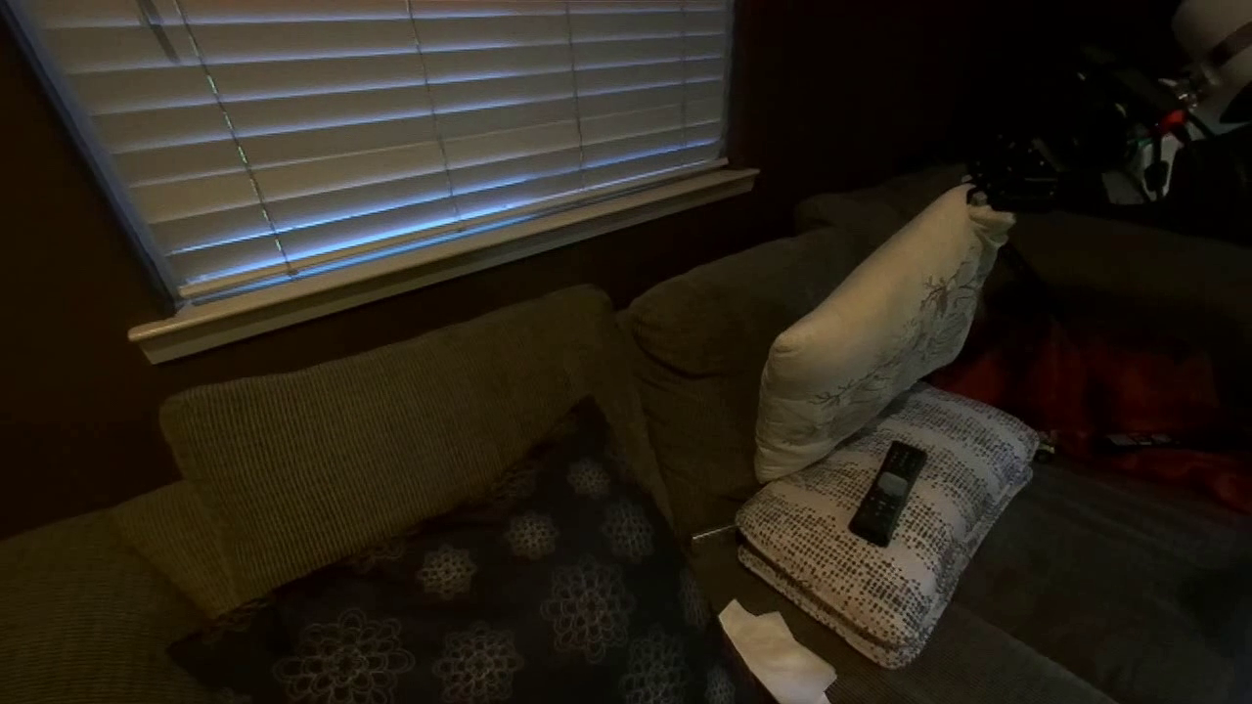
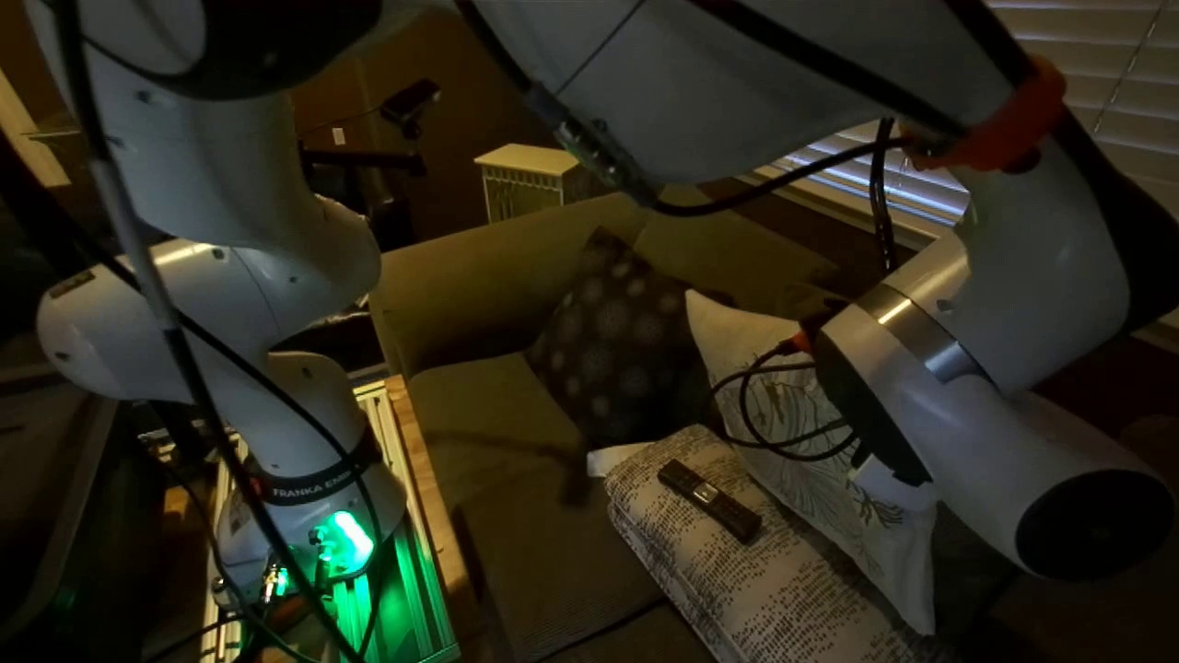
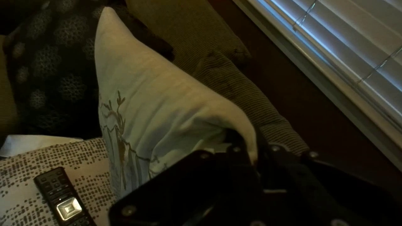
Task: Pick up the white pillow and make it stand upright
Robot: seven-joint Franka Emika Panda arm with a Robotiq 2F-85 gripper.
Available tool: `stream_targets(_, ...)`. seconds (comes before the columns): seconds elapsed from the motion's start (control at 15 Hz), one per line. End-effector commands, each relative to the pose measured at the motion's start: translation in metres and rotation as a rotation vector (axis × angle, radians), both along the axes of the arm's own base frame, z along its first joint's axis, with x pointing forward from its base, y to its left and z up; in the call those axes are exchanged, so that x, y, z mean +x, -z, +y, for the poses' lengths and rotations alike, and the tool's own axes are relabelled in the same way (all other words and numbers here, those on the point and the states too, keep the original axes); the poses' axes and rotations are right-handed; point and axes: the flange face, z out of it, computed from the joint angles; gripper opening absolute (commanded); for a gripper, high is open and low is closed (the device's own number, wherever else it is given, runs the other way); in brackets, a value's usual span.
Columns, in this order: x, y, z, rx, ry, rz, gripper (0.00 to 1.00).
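In an exterior view, the white pillow (image 1: 871,337), plump and of soft cloth, stands on its edge, tilted, at three o'clock from the centre. Its corner toward one o'clock is pinched by the black hand (image 1: 981,195). At six o'clock of the pillow lies a box-shaped cushion (image 1: 949,518), pale with small dark dots, and upon it a long plastic remote (image 1: 888,493). Toward seven o'clock is a dark pillow (image 1: 509,596) with ring-like flowers, toward eight a ribbed back cushion (image 1: 391,440). In an exterior view, the arm (image 2: 718,101), with smooth rounded shells, curves across twelve o'clock and partly covers the white pillow at four o'clock. In the wrist view, the hand, at five o'clock, is closed upon the pillow's corner, where the cloth makes folds. The pillow's face carries thin, branch-like lines; the remote's shiny square pad (image 3: 68,208) is at eight o'clock.
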Motion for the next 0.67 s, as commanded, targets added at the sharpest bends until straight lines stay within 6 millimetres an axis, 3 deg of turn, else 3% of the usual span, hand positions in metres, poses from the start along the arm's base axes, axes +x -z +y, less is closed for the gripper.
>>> stream_targets(0.0, 0.017, -0.016, -0.001, 0.11, -0.041, 0.004, 0.02)
stream_targets(0.6, -0.001, -0.04, -0.001, 0.287, -0.159, -0.1, 0.02)
